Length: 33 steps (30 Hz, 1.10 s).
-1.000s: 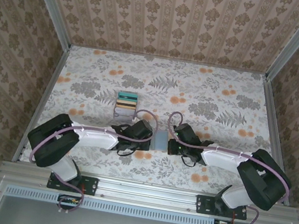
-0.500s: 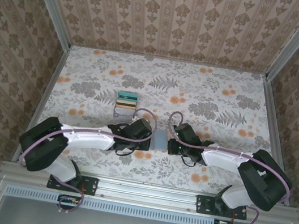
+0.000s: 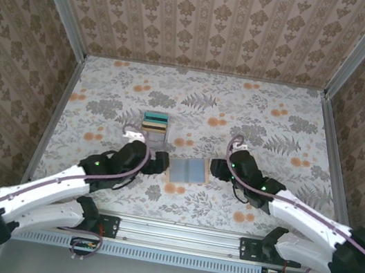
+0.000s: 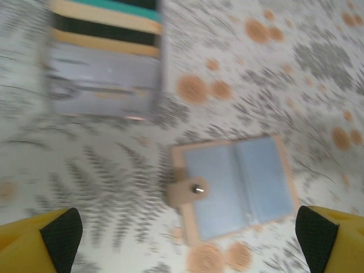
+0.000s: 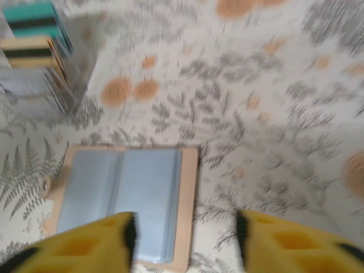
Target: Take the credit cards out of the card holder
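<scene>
The table (image 3: 275,124) is covered edge to edge with a pale cloth printed with grey fern leaves and orange blossoms. Walls (image 3: 210,15) papered in a tan and beige damask pattern close it in at the back and on both sides. Grey metal rails (image 3: 180,235) run along the near edge and up the corners.

The holder (image 3: 188,171) lies open and flat near the middle of the cloth, grey-blue inner face up with a tan border showing all round. In the left wrist view, a small tan tab (image 4: 186,192) with a metal stud sticks out from one side.

The cards (image 3: 154,126) sit in a short overlapping stack beyond the holder and to its left, apart from it. Teal is farthest, then yellow, with pale grey nearest. Both wrist views are blurred, so the print on the cards cannot be read.

The left gripper (image 3: 158,163) hangs just left of the holder with its yellow fingers (image 4: 57,236) spread wide and nothing between them. The right gripper (image 3: 217,168) is just right of the holder. Its fingers (image 5: 85,244) are parted just off the holder's right edge, gripping nothing.
</scene>
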{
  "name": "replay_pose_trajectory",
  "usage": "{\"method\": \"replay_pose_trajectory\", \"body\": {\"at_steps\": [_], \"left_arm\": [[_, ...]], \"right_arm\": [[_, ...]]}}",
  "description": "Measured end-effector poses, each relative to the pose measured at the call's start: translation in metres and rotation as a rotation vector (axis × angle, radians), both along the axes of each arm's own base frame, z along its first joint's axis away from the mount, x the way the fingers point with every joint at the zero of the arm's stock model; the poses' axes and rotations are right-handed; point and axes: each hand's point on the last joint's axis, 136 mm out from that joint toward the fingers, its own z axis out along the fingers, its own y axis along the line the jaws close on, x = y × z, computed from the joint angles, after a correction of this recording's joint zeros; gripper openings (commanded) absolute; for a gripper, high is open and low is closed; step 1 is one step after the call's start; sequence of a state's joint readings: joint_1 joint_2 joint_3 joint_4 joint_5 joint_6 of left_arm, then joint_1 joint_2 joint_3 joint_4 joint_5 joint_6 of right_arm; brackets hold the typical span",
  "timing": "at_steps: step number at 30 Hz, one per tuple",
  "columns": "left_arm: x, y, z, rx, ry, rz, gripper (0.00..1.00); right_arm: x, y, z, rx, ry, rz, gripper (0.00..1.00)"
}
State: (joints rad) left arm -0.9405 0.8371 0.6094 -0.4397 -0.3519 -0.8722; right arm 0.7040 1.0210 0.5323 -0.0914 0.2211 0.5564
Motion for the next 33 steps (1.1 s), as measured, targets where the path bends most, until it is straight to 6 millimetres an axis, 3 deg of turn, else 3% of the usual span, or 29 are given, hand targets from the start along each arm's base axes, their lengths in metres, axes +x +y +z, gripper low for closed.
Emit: {"method": "replay_pose_trajectory", "body": {"at_steps": [2,9,18,23,26,29,33], "left_arm": [[0.003,0.027,0.005,0.027,-0.039,0.086,1.0],[0.01,0.107,0.022,0.112,-0.179,0.352,1.0],[0.039,0.157,0.026,0.434,-0.296,0.436,1.0],[0.06,0.202,0.025,0.514,-0.299,0.534,1.0],[0.081,0.234,0.017,0.512,-0.268,0.611,1.0],[0.099,0.251,-0.016,0.507,-0.196,0.608,1.0],[0.116,0.243,-0.06,0.513,-0.129,0.493,1.0]], "right_arm": [[0.0,-0.014,0.016,0.003,-0.069,-0.046,0.99],[0.004,-0.066,0.046,-0.058,-0.295,-0.238,1.0],[0.029,-0.125,0.058,-0.311,-0.435,-0.399,0.99],[0.052,-0.166,0.039,-0.434,-0.379,-0.506,1.0],[0.065,-0.182,0.008,-0.52,-0.3,-0.527,1.0],[0.074,-0.188,-0.018,-0.562,-0.246,-0.515,1.0],[0.086,-0.199,-0.024,-0.532,-0.254,-0.53,0.99]]}}
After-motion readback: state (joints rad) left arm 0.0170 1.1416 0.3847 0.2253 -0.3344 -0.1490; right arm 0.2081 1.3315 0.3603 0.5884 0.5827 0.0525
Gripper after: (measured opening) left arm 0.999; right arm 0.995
